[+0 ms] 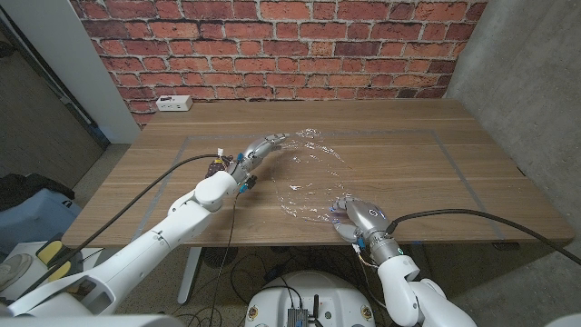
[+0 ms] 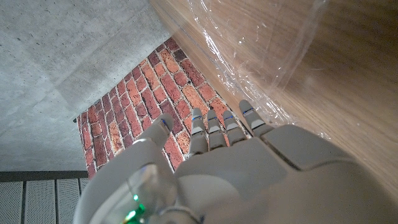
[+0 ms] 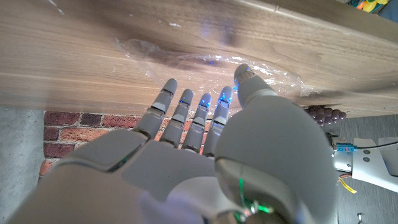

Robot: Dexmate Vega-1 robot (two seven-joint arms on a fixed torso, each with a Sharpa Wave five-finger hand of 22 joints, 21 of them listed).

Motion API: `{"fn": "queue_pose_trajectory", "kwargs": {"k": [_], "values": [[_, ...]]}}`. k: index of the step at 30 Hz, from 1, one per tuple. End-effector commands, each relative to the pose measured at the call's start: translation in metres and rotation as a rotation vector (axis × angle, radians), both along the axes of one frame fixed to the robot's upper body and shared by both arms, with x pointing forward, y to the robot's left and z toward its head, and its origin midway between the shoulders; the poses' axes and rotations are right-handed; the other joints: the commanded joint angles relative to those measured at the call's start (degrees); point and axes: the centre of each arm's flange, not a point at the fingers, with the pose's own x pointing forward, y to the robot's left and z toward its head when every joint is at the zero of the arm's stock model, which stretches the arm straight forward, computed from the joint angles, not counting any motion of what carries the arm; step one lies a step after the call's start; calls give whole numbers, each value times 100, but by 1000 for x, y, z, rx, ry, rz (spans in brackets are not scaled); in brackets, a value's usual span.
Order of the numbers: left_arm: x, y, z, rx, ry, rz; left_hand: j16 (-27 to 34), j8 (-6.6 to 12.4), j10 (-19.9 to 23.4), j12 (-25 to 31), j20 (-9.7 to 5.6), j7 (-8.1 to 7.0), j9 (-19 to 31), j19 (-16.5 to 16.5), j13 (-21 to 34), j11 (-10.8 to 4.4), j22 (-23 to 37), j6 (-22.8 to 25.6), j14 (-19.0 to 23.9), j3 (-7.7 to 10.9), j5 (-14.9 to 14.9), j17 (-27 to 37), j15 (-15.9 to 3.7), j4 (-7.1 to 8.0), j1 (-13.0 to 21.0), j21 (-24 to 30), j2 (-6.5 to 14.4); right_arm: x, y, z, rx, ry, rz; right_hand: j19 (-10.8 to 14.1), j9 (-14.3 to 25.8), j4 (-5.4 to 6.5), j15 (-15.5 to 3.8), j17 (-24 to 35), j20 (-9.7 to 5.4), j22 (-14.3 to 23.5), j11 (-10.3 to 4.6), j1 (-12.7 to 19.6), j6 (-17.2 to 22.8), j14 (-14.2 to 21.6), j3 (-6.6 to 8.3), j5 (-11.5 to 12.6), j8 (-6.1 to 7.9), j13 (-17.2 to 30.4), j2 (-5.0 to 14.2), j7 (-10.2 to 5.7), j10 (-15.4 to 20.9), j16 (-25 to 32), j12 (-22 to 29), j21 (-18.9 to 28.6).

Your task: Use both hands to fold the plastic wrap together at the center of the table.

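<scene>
Two hands, right hand (image 1: 356, 218) and left hand (image 1: 257, 152), fingers (image 3: 186, 107) apart, at one plastic wrap (image 1: 309, 177) sheet's edges.

No lettering, label, brand, number or sign can be read anywhere in these views. The white power strip (image 1: 172, 104) at the far left edge of the wooden desk (image 1: 472, 163), against the brick wall (image 1: 272, 45), carries no marking that can be made out at this size.
</scene>
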Motion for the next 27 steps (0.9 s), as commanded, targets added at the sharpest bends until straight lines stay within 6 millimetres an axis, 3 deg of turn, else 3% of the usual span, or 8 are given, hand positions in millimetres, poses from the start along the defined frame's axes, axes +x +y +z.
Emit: {"fn": "queue_pose_trajectory", "kwargs": {"k": [1, 15, 27], "values": [[-1, 0, 0, -6, -2, -2, -12, -2, 64, -2, -7, -12, 29, 24, 7, -19, 23, 50, 53, -2, -33, 24, -9, 43, -79, -17, 2, 4, 2, -7, -62, -4, -61, 27, 16, -13, -861, 16, -44, 8, -35, 112, 6, -10, 14, 27, -35, 32, 2, -42, -5, 0, -16, -15], [-4, 5, -3, -14, -2, -1, -10, -7, 72, -9, -5, -15, 29, 28, 8, -6, 23, 55, 60, -14, -36, 25, -11, 62, -116, -33, -8, 11, 7, -15, -106, -22, -58, 49, 27, 20, -904, 22, -93, 6, -73, 244, 80, 16, -26, 19, -18, 50, -16, -66, 47, 19, 4, -13], [-8, 11, -6, -28, -5, 12, -13, -11, 85, -17, -7, -12, 28, 41, 8, -25, 23, 62, 63, -22, -36, 23, -11, 72, -148, -51, -19, 25, 13, -9, -115, -114, -41, 196, 45, 130, -978, 88, -154, 11, -84, 323, 578, 246, -179, 11, 142, 89, 67, 37, 373, 174, 122, 38]]}}
